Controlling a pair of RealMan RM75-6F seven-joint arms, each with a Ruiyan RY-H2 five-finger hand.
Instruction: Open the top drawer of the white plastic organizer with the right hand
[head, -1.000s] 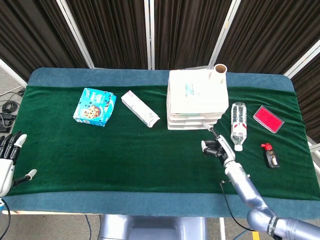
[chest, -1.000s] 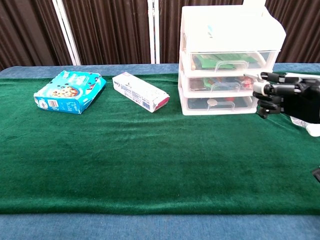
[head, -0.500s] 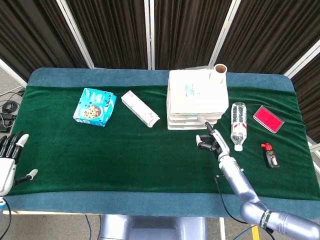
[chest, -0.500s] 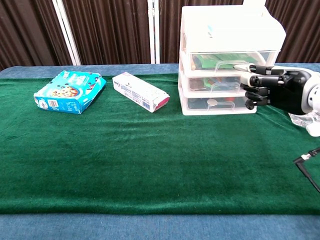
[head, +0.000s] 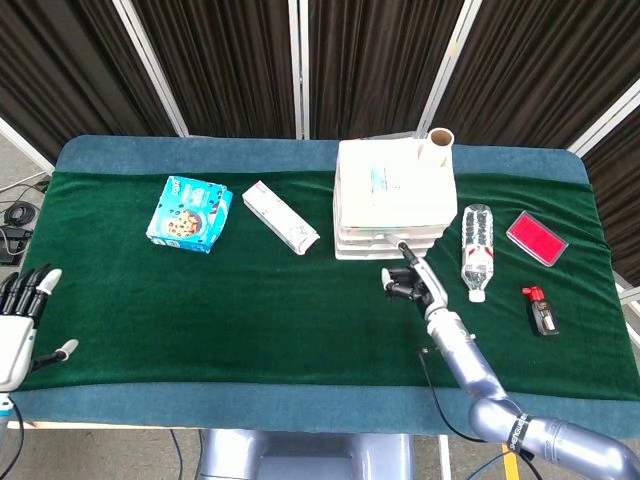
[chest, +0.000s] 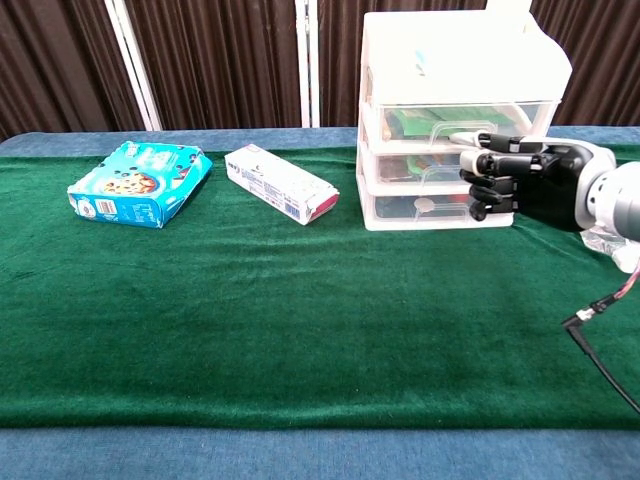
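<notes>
The white plastic organizer (head: 393, 200) stands at the back middle of the green cloth, its three clear-fronted drawers facing me. The top drawer (chest: 465, 122) sits flush with the frame. My right hand (chest: 520, 180) hovers just in front of the drawer fronts at their right side, fingers curled in and holding nothing. One finger (chest: 465, 140) reaches left at the height of the top drawer's lower edge; whether it touches is unclear. From above, the right hand (head: 408, 280) is close before the organizer's base. My left hand (head: 20, 320) rests at the far left edge, fingers spread and empty.
A blue cookie box (chest: 140, 183) and a white and pink carton (chest: 282, 182) lie left of the organizer. To its right lie a water bottle (head: 477, 250), a red pad (head: 536, 238) and a small black and red item (head: 541, 310). A cardboard tube (head: 437, 146) stands on the organizer.
My right hand has moved left and closer to the organizer, from beside its right corner to in front of the drawer fronts. The drawers and my left hand have not moved.
</notes>
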